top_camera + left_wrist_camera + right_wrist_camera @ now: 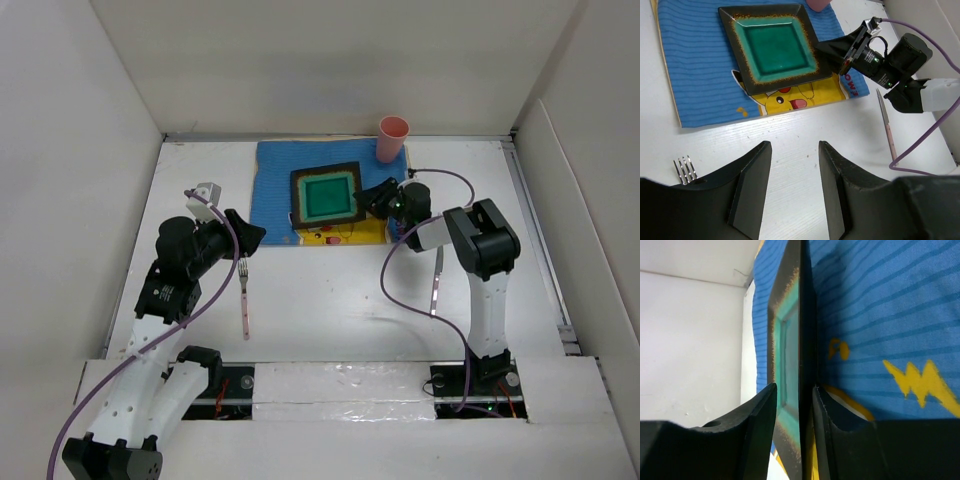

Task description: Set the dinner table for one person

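Note:
The square plate [326,197], dark-rimmed with a green centre, lies on the blue cartoon placemat [275,180] on the white dinner table [340,300]. My right gripper [365,198] straddles the plate's right rim. In the right wrist view the plate's rim [805,340] stands between the fingers of the right gripper [794,390]. One finger is under the rim and the other is a little off it, so the jaws are open. My left gripper [255,238] is open and empty above bare table [795,150], near the fork [243,290]. The plate [772,45] and the fork's tines [684,169] show in the left wrist view.
A pink cup [392,138] stands on the placemat's far right corner. A knife [437,280] lies on the table right of the mat, under the right arm and its purple cable. White panels wall the table on three sides.

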Controlling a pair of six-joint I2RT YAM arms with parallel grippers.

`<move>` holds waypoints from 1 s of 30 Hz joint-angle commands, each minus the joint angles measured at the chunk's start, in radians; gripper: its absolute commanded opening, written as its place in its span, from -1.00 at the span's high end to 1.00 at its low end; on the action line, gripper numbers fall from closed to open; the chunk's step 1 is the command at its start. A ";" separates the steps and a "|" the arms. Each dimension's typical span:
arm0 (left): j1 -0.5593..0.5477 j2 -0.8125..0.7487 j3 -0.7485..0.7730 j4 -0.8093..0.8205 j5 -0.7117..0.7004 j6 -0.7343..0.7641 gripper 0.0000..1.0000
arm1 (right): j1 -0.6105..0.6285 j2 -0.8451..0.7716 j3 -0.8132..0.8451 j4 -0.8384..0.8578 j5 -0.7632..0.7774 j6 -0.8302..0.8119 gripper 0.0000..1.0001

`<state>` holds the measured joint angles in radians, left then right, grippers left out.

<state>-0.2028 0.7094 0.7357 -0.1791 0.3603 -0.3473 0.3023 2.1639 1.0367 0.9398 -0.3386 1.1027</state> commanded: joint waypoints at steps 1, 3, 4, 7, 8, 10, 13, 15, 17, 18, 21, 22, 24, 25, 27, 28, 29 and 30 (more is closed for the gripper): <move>-0.004 -0.005 0.016 0.040 0.016 0.005 0.21 | 0.006 -0.076 0.000 0.125 -0.007 -0.027 0.21; -0.004 -0.010 0.016 0.041 0.017 0.004 0.21 | 0.006 -0.091 -0.015 0.084 0.003 -0.058 0.20; -0.004 -0.008 0.016 0.043 0.017 0.005 0.21 | 0.006 -0.108 -0.021 0.068 0.007 -0.067 0.20; -0.004 -0.011 0.018 0.041 0.011 0.005 0.21 | 0.006 -0.147 -0.059 0.027 0.030 -0.102 0.20; -0.004 -0.014 0.014 0.040 0.009 0.005 0.21 | 0.006 -0.156 -0.069 0.013 0.042 -0.110 0.21; -0.004 -0.018 0.016 0.040 0.008 0.004 0.21 | 0.017 -0.176 -0.104 -0.018 0.056 -0.135 0.21; -0.004 -0.021 0.016 0.040 0.006 0.002 0.21 | 0.017 -0.216 -0.133 -0.056 0.098 -0.168 0.16; -0.004 -0.024 0.013 0.043 0.006 -0.001 0.21 | 0.017 -0.237 -0.130 -0.091 0.096 -0.197 0.15; -0.004 -0.022 0.013 0.044 0.003 -0.002 0.21 | 0.008 -0.263 -0.129 -0.116 0.104 -0.217 0.09; -0.004 -0.022 0.013 0.044 0.005 -0.002 0.21 | 0.008 -0.282 -0.121 -0.148 0.105 -0.243 0.08; -0.004 -0.031 0.010 0.047 0.003 -0.005 0.21 | -0.003 -0.288 -0.060 -0.241 0.063 -0.297 0.07; -0.004 -0.030 0.013 0.047 -0.004 -0.005 0.20 | -0.003 -0.318 -0.056 -0.260 0.064 -0.328 0.33; -0.004 -0.028 0.013 0.046 -0.006 -0.009 0.20 | -0.003 -0.346 -0.055 -0.301 0.064 -0.366 0.63; -0.004 -0.028 0.011 0.047 -0.007 -0.010 0.20 | 0.006 -0.366 -0.059 -0.329 0.078 -0.389 0.86; -0.004 -0.030 0.008 0.056 -0.007 -0.022 0.20 | 0.015 -0.416 -0.098 -0.401 0.099 -0.456 1.00; -0.004 -0.027 0.013 0.056 -0.009 -0.027 0.20 | 0.015 -0.485 -0.113 -0.442 0.140 -0.487 1.00; -0.004 -0.027 0.013 0.059 -0.012 -0.035 0.20 | 0.015 -0.524 -0.130 -0.551 0.168 -0.516 1.00; -0.004 -0.028 0.010 0.061 -0.018 -0.062 0.20 | 0.024 -0.564 -0.159 -0.611 0.200 -0.564 1.00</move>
<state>-0.2028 0.6952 0.7357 -0.1707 0.3542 -0.3679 0.3111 1.7317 0.9165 0.5079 -0.2268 0.6956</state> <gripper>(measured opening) 0.396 0.010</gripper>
